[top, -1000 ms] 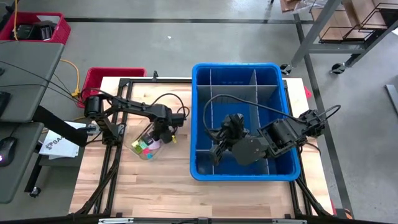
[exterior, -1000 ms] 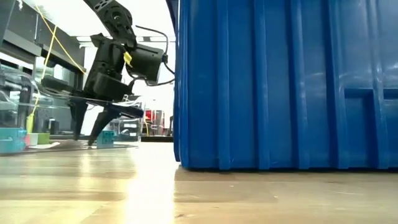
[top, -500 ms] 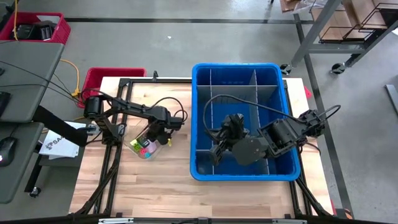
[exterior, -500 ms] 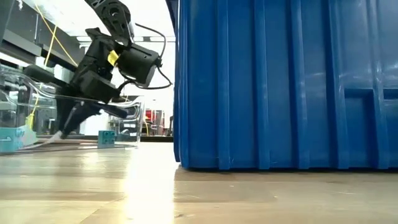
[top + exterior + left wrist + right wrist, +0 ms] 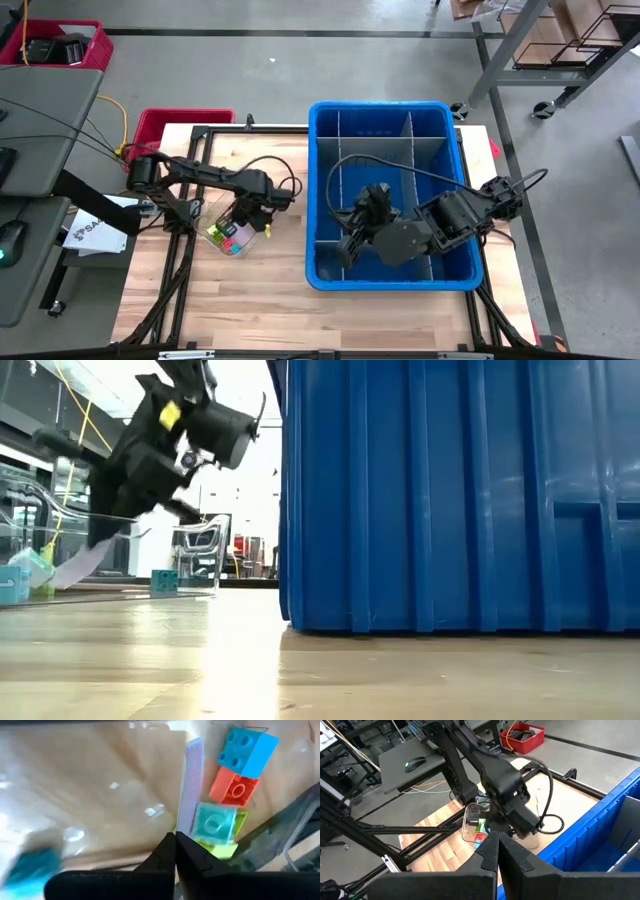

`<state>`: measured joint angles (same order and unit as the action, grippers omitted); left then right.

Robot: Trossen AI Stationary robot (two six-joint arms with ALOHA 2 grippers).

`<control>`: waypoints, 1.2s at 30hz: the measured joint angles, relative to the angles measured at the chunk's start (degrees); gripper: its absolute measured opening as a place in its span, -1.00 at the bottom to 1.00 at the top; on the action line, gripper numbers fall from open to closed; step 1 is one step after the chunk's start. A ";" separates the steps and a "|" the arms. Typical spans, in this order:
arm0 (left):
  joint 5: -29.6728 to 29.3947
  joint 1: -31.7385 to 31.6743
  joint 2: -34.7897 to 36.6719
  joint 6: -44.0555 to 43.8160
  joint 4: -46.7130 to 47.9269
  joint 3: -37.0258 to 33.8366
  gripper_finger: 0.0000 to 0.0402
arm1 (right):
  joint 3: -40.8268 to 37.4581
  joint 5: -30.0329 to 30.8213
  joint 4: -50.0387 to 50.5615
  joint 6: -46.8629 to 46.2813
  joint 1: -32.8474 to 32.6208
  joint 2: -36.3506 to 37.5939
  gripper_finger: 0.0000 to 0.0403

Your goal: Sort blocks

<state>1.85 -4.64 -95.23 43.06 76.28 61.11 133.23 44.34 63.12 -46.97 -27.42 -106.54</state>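
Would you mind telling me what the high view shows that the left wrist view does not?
Only the high view shows the blue bin with its grey dividers, the right pincer above it, and the whole table. Only the left wrist view shows single blocks: a blue block, a red one and a teal one lined up beside a pale strip. Both show the left pincer at the clear container of blocks.

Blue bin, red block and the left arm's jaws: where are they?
blue bin (image 5: 320, 190), high view, left wall.
red block (image 5: 233, 787), left wrist view, studded top.
left gripper (image 5: 175, 838), left wrist view, where its shut tips meet.
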 joint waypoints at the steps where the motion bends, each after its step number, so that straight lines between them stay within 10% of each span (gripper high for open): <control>1: -1.04 -0.15 1.13 -0.24 0.82 1.26 -1.00 | 0.00 0.00 -0.03 0.45 0.00 0.00 -1.00; 11: -13.61 -7.67 13.66 -7.90 -1.66 15.90 -1.00 | 1.73 4.59 -1.85 8.11 -2.39 0.05 -1.00; 25: -22.82 -3.63 18.35 -31.46 -38.58 19.75 -1.00 | 1.75 22.98 -5.49 20.53 -13.04 5.06 -1.00; 36: -17.88 -6.82 19.42 -38.04 -50.80 19.77 -1.00 | 1.73 35.87 -1.32 29.56 -12.88 9.34 -1.00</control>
<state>-16.03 -11.46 -75.81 5.02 25.48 80.88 134.96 80.20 61.80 -17.41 -40.30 -97.20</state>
